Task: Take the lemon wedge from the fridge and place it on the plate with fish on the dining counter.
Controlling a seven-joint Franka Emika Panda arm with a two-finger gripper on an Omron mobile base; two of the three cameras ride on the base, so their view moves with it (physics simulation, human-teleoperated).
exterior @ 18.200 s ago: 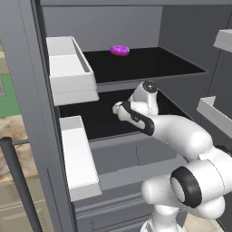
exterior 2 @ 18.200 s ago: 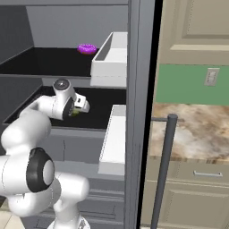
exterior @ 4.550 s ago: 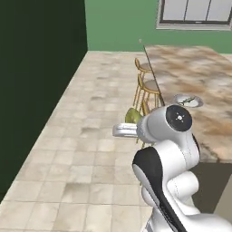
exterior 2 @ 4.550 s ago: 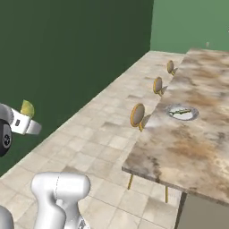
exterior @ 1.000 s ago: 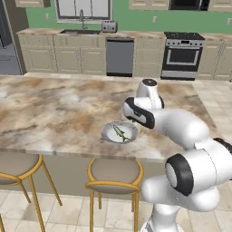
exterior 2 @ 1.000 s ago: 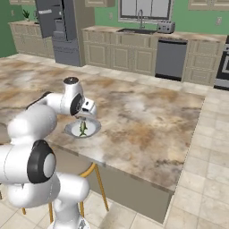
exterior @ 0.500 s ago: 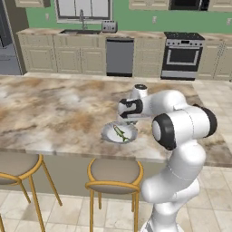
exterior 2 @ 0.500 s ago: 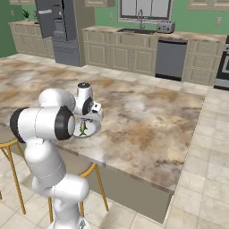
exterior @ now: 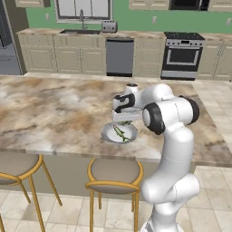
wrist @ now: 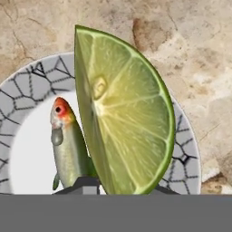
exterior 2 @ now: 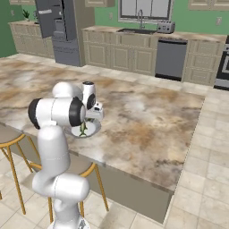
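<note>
Fingers (wrist: 118,183) are clamped tight on the lemon wedge (wrist: 122,113), which you're holding upright above the plate with fish (wrist: 27,149) on the bench (exterior: 54,108); it probably hasn't touched down, so lower before letting go.

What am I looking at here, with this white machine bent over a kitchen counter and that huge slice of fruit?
It is a computer-drawn kitchen. The white machine is a robot arm on a base that can drive, ending in a gripper with two fingers. Two pictures come from cameras on the base, behind the arm to its left and right. The third comes from a camera on the hand itself, so things look very big there. On the island counter lies a plate with a small fish. The gripper is shut on a lemon wedge, holding it just above the plate. In the hand view, the wedge covers part of the fish and plate.
</note>
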